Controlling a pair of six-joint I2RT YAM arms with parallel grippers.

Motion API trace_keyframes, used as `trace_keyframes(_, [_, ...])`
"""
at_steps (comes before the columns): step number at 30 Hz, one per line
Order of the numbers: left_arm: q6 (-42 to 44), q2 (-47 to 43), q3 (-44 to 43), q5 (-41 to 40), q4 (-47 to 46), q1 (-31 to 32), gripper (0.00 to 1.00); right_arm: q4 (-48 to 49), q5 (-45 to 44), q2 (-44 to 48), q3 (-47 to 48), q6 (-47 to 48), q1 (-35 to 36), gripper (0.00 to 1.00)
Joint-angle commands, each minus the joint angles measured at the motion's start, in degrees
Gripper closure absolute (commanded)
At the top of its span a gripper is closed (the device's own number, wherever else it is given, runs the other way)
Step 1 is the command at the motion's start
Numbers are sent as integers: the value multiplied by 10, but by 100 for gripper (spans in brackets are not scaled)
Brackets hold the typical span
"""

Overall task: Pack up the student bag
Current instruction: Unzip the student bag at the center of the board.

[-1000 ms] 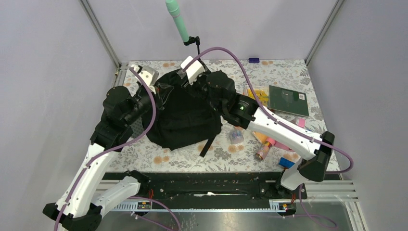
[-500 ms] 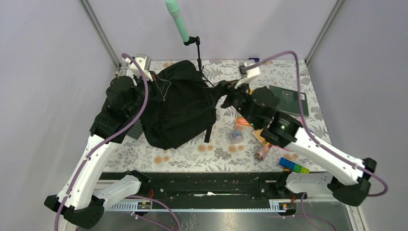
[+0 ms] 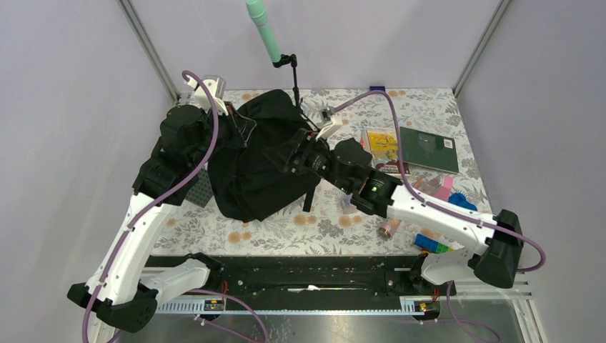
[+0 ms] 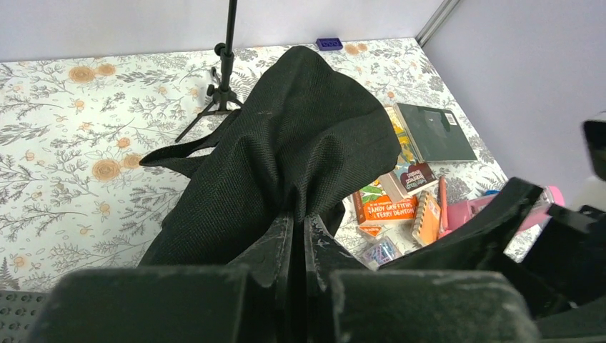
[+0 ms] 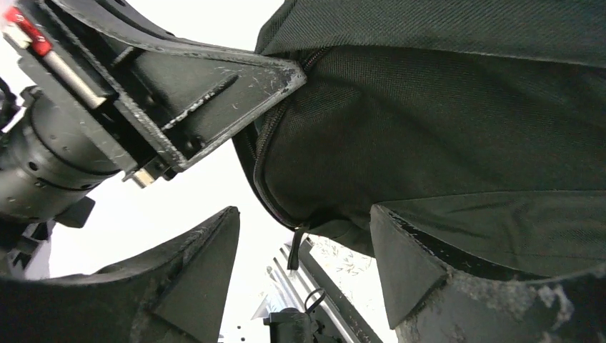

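The left pincer point(image 4: 299, 218) is shut tight on a fold of the bag point(image 4: 286, 143), right at its edge by the zip. It holds that edge up off the table point(image 3: 271, 236).

The right pincer point(image 5: 304, 209) is wide open and holds nothing. It sits just beside the left one, up close to the bag's side. The zip pull point(image 5: 295, 246) hangs down near the gap between its two fingers. One finger looks very near the cloth, but I cannot tell if it touches.

The bag point(image 3: 264, 171) is on the left half of the table, lumpy and partly lifted, with a strap trailing toward the front. A thin black stand point(image 3: 293, 71) is just behind it.

On the right side, well apart from the bag's mouth, the things to pack lie out on the table: some books point(image 3: 382, 143), a green notebook point(image 3: 429, 148), some pink things and little blocks point(image 3: 431, 244).

I think the packing has hardly begun. The arms seem to be working on getting the bag open. I cannot see inside it, so I cannot tell if anything is in. All the things on the right are left to go in, and then the zip must be closed.
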State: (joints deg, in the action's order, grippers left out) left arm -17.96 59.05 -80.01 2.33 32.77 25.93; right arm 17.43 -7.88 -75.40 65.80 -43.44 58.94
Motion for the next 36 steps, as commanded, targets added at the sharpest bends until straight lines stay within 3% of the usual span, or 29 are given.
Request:
trace_keyframes(1, [-26, 0, -31, 11, -5, 2, 100, 73, 39, -32, 47, 2, 6, 28])
trace_keyframes(6, [-31, 3, -31, 21, -3, 2, 100, 76, 53, -68, 81, 16, 8, 30])
trace_keyframes(13, [-29, 5, -33, 21, 5, 3, 100, 54, 60, -115, 134, 33, 7, 41])
trace_keyframes(19, [-23, 8, -41, 20, 10, 3, 100, 32, 27, -123, 135, 40, 8, 65])
trace_keyframes(22, [-13, 9, -46, 24, 14, 2, 99, 35, 16, -120, 126, 45, 7, 85])
trace_keyframes(23, [-4, 9, -48, 25, 16, 2, 93, 35, 14, -119, 124, 46, 7, 91])
trace_keyframes(26, [32, -1, -47, 28, 16, 2, 54, 36, 3, -113, 114, 48, 8, 100])
trace_keyframes(29, [72, -22, -38, 22, 16, 3, 36, 37, -4, -107, 105, 52, 7, 100])
trace_keyframes(32, [108, -46, -20, 23, 12, 2, 27, 38, -6, -103, 101, 56, 7, 100])
trace_keyframes(36, [141, -68, -2, 4, 10, 3, 26, 37, -7, -101, 99, 59, 7, 100])
